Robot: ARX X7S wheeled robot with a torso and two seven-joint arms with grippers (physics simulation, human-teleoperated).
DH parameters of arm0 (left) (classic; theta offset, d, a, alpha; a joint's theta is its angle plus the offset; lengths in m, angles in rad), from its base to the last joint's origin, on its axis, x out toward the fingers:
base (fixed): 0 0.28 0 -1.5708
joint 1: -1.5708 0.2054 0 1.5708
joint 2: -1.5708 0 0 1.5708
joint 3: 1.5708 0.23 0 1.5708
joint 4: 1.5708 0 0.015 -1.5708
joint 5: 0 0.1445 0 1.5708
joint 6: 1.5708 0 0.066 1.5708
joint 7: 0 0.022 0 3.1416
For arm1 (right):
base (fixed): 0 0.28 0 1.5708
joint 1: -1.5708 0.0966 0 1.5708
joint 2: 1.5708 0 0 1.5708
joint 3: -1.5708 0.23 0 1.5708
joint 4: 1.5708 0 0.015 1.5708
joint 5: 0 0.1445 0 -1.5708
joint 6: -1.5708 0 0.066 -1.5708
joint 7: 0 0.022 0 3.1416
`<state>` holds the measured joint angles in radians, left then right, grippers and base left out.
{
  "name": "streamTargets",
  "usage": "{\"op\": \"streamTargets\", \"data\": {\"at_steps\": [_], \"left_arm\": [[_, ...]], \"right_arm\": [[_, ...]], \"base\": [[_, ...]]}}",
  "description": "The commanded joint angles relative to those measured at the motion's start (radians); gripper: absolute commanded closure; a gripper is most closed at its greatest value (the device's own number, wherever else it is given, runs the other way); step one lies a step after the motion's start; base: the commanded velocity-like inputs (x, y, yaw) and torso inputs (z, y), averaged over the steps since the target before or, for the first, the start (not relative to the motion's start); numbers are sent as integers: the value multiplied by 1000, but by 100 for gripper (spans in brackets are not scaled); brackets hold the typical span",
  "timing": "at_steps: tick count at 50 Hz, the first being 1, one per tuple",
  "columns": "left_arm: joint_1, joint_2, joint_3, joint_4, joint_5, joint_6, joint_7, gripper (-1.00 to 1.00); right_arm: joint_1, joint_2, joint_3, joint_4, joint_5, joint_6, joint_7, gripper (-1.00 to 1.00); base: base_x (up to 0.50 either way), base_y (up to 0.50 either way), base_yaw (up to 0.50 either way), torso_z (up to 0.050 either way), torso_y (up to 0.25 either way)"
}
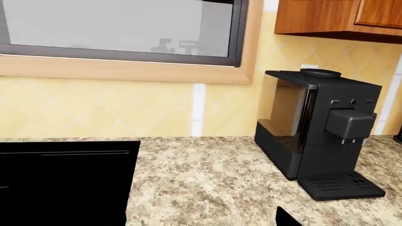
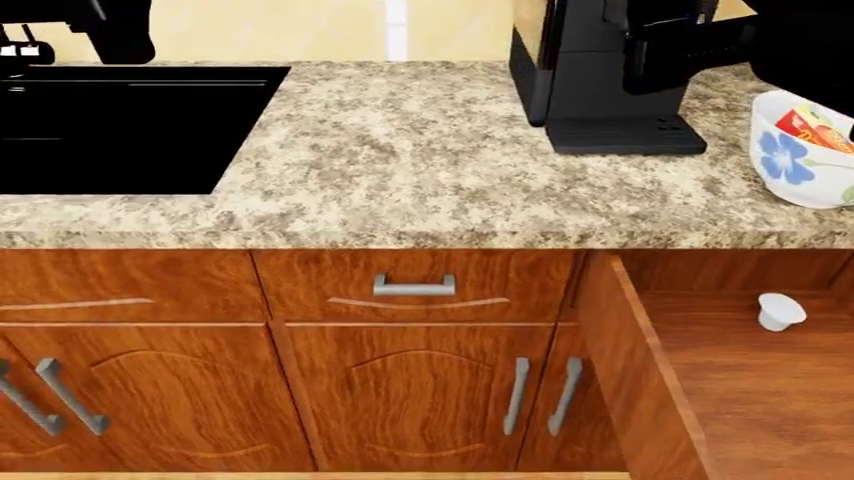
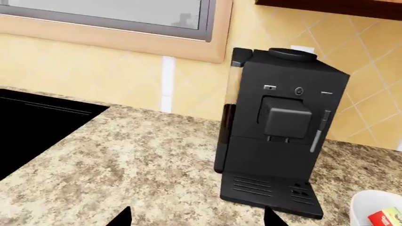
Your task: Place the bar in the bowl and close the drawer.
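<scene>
Inside one bowl (image 2: pixel 801 150) lies one bar (image 2: pixel 811 128); one drawer (image 2: pixel 727 380) gapes.

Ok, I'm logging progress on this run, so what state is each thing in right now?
bar: inside the bowl, leaning against its wall.
bowl: upright on the countertop, beside the coffee machine.
drawer: pulled open, a small white object on its floor.
middle drawer: closed.
cupboard doors: closed.
coffee machine: upright, nothing on its drip tray.
right gripper: only the finger tips show, spread apart, holding nothing.
left gripper: a finger tip shows, holding nothing.
</scene>
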<state>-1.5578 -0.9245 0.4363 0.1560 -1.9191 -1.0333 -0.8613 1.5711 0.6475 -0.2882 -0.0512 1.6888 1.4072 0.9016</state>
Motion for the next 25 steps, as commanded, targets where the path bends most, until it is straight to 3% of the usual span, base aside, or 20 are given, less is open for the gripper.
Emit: {"op": "streamTargets", "data": {"at_steps": [1, 13, 25], "left_arm": [[-2, 2, 4, 6, -8, 1, -4, -100], [3, 4, 9, 11, -14, 2, -6, -100], [15, 30, 42, -12, -13, -12, 2, -100]], "right_arm": [[4, 12, -12, -2, 18, -7, 11, -100], [-1, 21, -19, -1, 34, -20, 13, -100], [-23, 34, -31, -3, 58, -26, 17, -100]], "base": [[-51, 500, 0, 0, 0], [-51, 499, 0, 0, 0], [-1, 35, 0, 0, 0]]}}
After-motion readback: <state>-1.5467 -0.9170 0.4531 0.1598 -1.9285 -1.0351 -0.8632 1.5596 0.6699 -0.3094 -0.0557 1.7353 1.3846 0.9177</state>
